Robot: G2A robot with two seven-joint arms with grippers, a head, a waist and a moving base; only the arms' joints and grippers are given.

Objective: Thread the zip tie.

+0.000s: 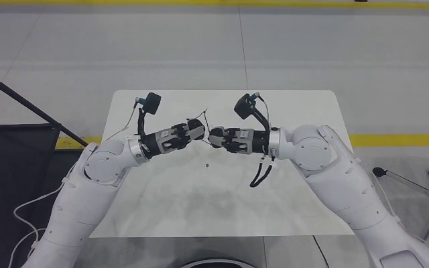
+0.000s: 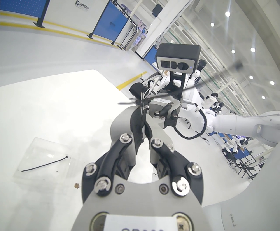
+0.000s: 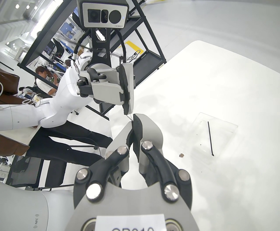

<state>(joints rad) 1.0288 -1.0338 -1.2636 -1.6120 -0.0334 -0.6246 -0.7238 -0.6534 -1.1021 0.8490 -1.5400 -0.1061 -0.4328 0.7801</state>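
Left claw (image 1: pixel 201 128) faces right claw (image 1: pixel 212 137) above table (image 1: pixel 281 201), zip tie (image 2: pixel 129 102) between.

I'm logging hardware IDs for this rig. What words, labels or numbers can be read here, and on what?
"OP010": white label on the right gripper.
"NFC": mark on white casing, in both wrist views.
"JOYSON": white wall panel; the smaller line beneath is unreadable.
Cut off, unreadable: base label of the left gripper; the right's too.
Too small: print on the blue panel.

Thin black zip tie (image 2: pixel 128 102) held in mid-air, pinched by right gripper (image 3: pixel 133 119); a 2nd tie (image 2: pixel 43 164) lies flat on a clear sheet (image 2: pixel 41 148), nearer.
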